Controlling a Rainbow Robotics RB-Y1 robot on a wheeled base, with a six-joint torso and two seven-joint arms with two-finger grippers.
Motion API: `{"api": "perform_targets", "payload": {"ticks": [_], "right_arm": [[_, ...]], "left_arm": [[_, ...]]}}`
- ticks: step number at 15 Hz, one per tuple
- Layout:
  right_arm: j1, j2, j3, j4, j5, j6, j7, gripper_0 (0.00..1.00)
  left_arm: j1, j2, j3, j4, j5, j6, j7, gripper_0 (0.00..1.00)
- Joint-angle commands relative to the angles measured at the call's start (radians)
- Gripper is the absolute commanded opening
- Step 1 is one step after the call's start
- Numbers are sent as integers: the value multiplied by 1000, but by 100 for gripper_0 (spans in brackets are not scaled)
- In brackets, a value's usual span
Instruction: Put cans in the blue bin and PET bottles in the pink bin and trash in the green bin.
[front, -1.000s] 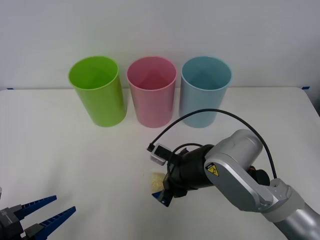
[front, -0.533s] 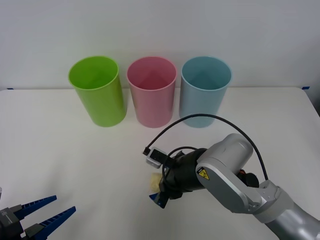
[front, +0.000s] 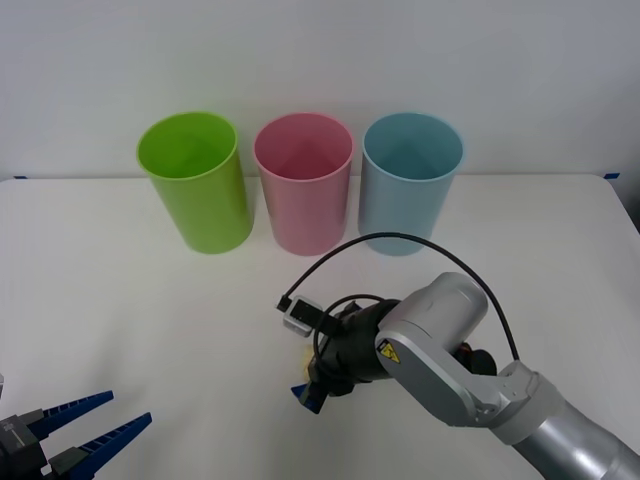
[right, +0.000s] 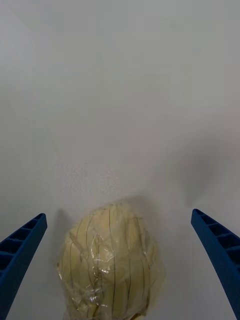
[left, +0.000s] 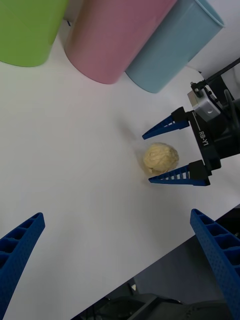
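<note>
Trash (left: 160, 158) — a small pale-yellow, wrinkled lump — lies on the white table (front: 120, 300), in front of the row of bins and well apart from them. The right gripper (left: 173, 152) sits low at the table with its blue fingers (left: 165, 125) spread wide, one on either side of the lump, neither touching it. This is the relation the coming grasp turns on: the lump lies between the fingers, roughly midway (the right wrist view places it with a clear gap to each finger). The lump is roughly round, with no marked long axis, so finger alignment probably matters little; centring matters more. The left gripper (front: 95, 425) hangs wide open near the table's front-left corner, well apart from the trash, so the right arm is plainly the nearer. From the front, the right arm's wrist hides nearly all of the lump; the left wrist view, looking across the table, shows the straddle whole, together with the green bin (front: 195, 180), the pink bin (front: 303, 182) and the blue bin (front: 410, 182). The green bin — the trash's destination — stands farthest to the left of the three.
</note>
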Motion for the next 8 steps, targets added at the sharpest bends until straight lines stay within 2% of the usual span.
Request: {"api": "perform_targets", "payload": {"ticks": [1,8], "right_arm": [[-6,-3,6,0,2,-2,-1,100],[-6,-9,25,-3,2,-3,-18,100]], "left_arm": [[0,0,0,0,0,0,0,100],[0,0,0,0,0,0,0,100]]}}
